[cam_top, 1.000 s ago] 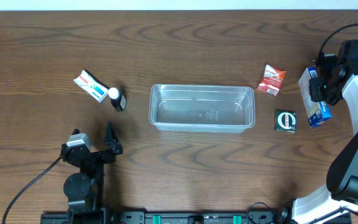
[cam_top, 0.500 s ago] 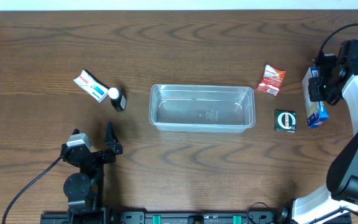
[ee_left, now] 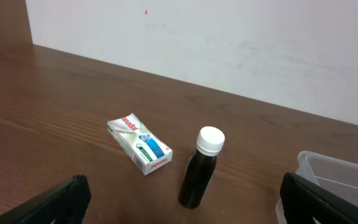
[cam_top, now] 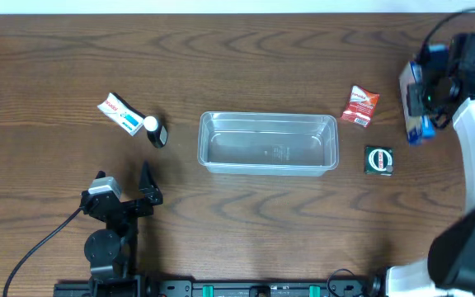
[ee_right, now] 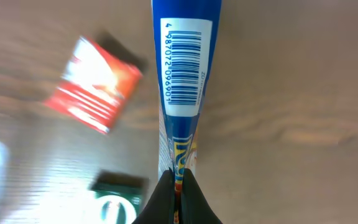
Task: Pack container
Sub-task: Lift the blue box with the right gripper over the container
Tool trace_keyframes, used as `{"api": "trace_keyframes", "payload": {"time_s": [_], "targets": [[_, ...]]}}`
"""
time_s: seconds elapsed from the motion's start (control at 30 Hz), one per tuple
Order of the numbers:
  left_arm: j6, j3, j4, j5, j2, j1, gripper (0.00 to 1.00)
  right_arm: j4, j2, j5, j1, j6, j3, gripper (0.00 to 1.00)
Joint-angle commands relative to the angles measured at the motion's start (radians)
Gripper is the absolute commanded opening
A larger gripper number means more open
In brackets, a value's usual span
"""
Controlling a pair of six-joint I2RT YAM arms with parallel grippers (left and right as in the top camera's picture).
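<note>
Dark wood table [cam_top: 56, 49], white wall [ee_left: 229, 37], right pincer [ee_right: 178, 191] gripping blue carton [ee_right: 184, 68], left pincer [cam_top: 123, 179] spread wide

Clear glossy plastic container [cam_top: 269, 168], wood-grain table [cam_top: 246, 223]

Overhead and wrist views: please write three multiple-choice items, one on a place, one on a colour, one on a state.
1. Where is the red foil packet relative to the clear rectangular plastic container? A. inside it; B. past its right end; C. past its left end.
2. Which colour is the cap of the black cylindrical bottle? A. white; B. red; C. blue.
3. The right end effector is: A. open; B. shut on the blue-and-white cardboard box; C. shut on the bottle.
Key: 1B, it lies on the wood there; 2A, the left wrist view shows it; 3B, the box sits pinched in it.
</note>
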Motion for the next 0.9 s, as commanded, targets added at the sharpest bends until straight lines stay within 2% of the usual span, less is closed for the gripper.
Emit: {"api": "trace_keyframes", "payload": {"time_s": [0.0,0.13,0.23,0.47,0.6,0.87], "targets": [[0.009,-0.015,-0.038,-0.004,-0.005,0.005,0.98,-0.016,-0.095,-0.07,0.098,-0.1,0.061,0.01],[0.009,-0.015,-0.038,-0.004,-0.005,0.005,0.98,-0.027,-0.175,-0.198,0.243,-0.275,0.069,0.01],[0.009,-0.015,-0.038,-0.004,-0.005,0.005,0.98,-0.038,-0.214,-0.214,0.341,-0.333,0.069,0.01],[0.009,-0.015,-0.038,-0.004,-0.005,0.005,0.98,-0.239,-0.206,-0.214,0.51,-0.597,0.066,0.01],[0.009,-0.015,-0.038,-0.004,-0.005,0.005,0.98,-0.306,-0.172,-0.214,0.563,-0.629,0.066,0.01],[0.009,-0.015,-0.038,-0.004,-0.005,0.005,0.98,-0.292,-0.08,-0.214,0.622,-0.737,0.065,0.01]]}}
